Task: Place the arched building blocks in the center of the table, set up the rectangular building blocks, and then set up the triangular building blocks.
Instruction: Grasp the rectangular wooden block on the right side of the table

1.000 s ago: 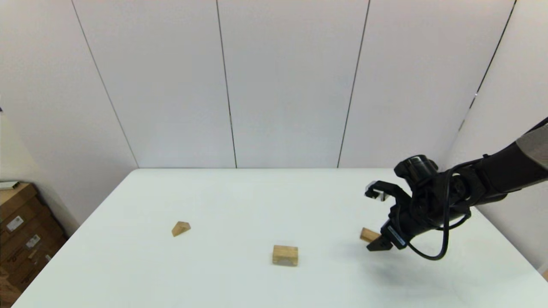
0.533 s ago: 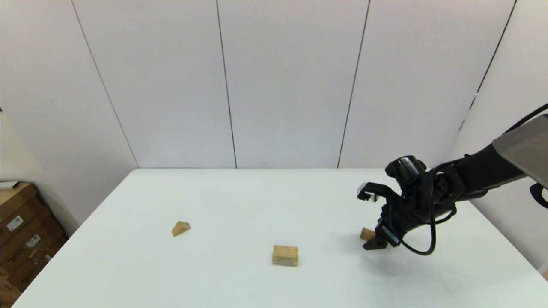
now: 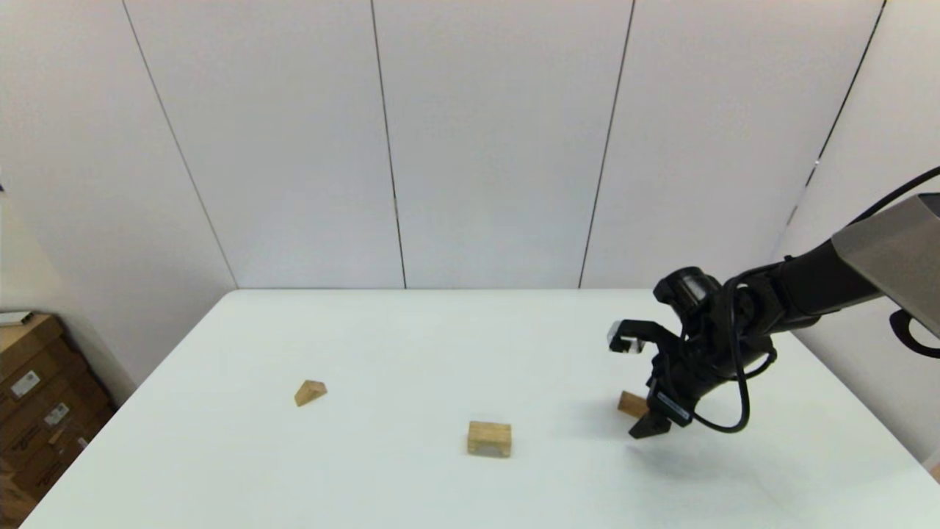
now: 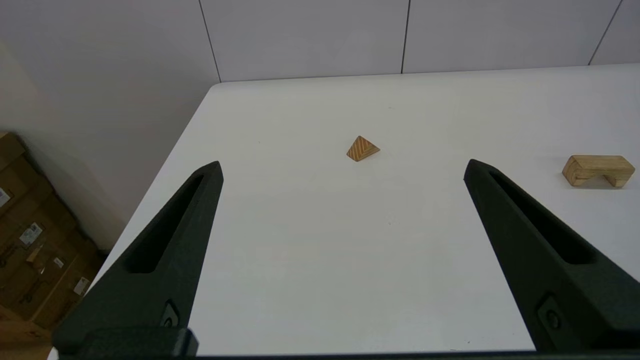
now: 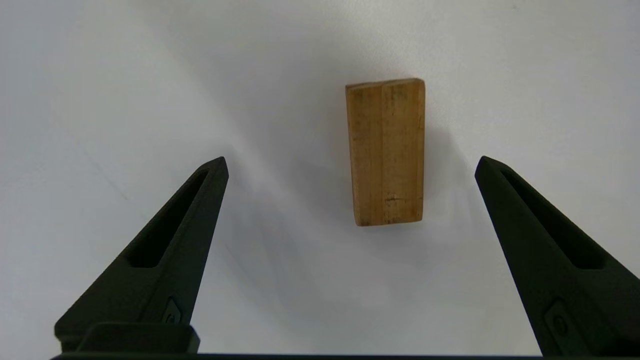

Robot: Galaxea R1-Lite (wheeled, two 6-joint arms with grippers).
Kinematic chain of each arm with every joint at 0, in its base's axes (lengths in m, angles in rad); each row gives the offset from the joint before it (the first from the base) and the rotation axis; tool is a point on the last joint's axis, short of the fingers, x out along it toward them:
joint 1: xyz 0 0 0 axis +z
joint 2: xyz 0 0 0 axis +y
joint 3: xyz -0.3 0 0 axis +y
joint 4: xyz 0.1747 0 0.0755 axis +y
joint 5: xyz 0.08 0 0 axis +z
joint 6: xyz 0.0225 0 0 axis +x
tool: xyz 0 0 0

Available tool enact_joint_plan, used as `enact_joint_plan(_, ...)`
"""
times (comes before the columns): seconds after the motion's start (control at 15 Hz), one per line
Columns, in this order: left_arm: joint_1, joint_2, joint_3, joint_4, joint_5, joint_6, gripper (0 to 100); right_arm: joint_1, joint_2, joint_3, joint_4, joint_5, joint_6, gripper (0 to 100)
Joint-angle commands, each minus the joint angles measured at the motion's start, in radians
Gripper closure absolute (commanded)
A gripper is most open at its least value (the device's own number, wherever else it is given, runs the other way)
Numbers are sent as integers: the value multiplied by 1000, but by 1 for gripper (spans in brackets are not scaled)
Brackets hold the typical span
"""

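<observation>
The right arm, black with a grey upper section, reaches in from the right side, wrist bent downward and a black cable looping beneath it. Its black two-fingered right gripper [image 3: 637, 382] points down over the white surface [image 3: 411, 353], fingers [image 5: 165, 250] spread wide apart (nothing between them is touched). The black left gripper [image 4: 342, 170] is out of the head view; its own wrist camera shows its long fingers [image 4: 530, 235] splayed wide too, held above the surface.

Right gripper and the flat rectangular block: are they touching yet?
Apart. The right wrist view shows the right gripper open, with bare white table between each finger and the rectangular block lying flat.
</observation>
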Motion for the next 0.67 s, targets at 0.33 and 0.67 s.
enact_joint_plan(0.33,0,1,0,0,0,0,0,5,60,-97,77,-42,-38,0)
enact_joint_plan(0.67,0,1,0,0,0,0,0,18,96,-131,79,-47,-41,0)
